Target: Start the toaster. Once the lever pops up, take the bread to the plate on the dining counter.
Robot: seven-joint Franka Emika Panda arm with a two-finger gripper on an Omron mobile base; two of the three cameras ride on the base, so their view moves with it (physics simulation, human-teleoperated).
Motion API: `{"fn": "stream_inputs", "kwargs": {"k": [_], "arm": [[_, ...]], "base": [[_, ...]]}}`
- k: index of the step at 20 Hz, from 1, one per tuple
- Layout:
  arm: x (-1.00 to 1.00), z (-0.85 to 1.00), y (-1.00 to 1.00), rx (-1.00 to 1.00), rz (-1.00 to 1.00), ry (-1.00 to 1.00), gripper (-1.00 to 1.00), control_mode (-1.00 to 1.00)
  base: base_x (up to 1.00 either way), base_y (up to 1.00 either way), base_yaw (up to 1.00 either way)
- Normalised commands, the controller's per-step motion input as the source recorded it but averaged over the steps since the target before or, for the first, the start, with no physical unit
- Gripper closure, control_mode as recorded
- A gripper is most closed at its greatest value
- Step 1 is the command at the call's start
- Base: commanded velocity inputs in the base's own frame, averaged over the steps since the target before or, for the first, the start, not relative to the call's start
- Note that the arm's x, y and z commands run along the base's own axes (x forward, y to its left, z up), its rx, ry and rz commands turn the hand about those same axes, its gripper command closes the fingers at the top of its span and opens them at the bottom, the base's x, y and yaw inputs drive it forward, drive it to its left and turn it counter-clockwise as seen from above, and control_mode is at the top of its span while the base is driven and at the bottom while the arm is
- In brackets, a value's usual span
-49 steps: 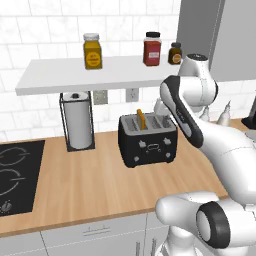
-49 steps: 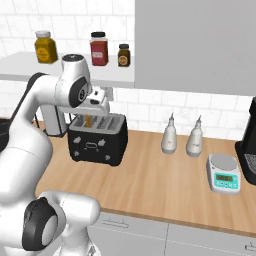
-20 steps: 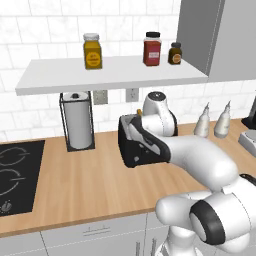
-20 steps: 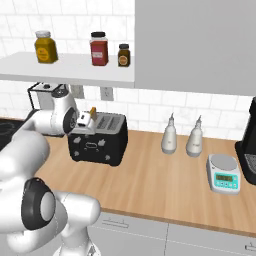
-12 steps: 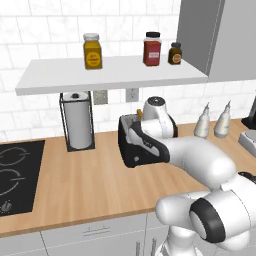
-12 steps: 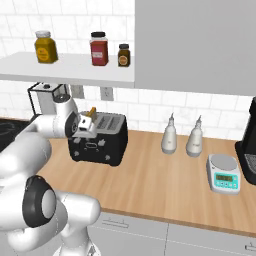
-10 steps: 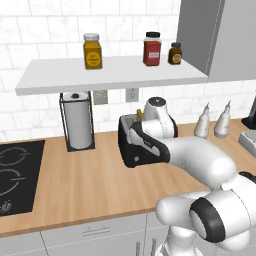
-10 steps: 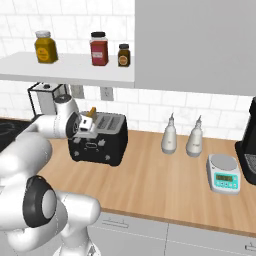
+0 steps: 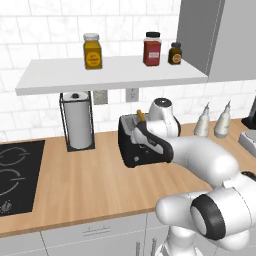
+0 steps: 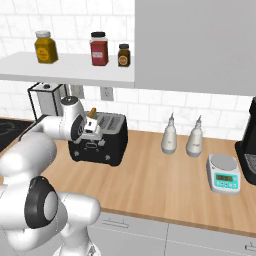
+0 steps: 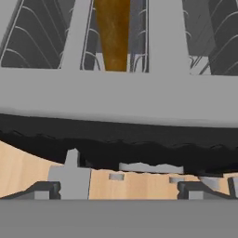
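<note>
The black toaster (image 10: 107,146) stands on the wall counter by the tiled wall, also seen as toaster (image 9: 131,150). The bread (image 10: 92,112) stands upright in a slot at its left end, poking a little above the silver top; the hand view looks down on the bread (image 11: 114,35) in its slot. My gripper (image 10: 90,133) hangs over the toaster's front left edge, just in front of the bread. In the hand view the gripper (image 11: 123,189) is open, fingertips wide apart and nothing between them. A small grey tab (image 11: 70,175) shows below the toaster's black edge. The plate and the dining counter are out of view.
A paper towel holder (image 9: 77,120) stands left of the toaster, with a black cooktop (image 9: 15,170) further left. A shelf (image 9: 105,76) with three jars hangs above. Two pale bottles (image 10: 170,137), a small scale (image 10: 223,175) and a dark coffee machine (image 10: 248,135) stand to the right.
The arm has swung down from above the toaster to its front left edge. Over the last second the hand has only edged slightly; the jaws stay open.
</note>
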Motion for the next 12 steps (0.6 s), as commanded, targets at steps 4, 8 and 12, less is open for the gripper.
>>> {"fn": "stream_inputs", "kwargs": {"k": [4,8,12], "arm": [[0.01,-0.21,0.0,0.0,0.0,0.0,-1.0,-1.0],[0.01,-0.2,0.0,0.0,0.0,0.0,-1.0,-1.0],[0.0,-0.26,0.0,0.0,0.0,0.0,-1.0,-1.0]], "base": [[0.0,0.0,0.0],[0.0,0.0,0.0],[0.0,0.0,0.0]]}}
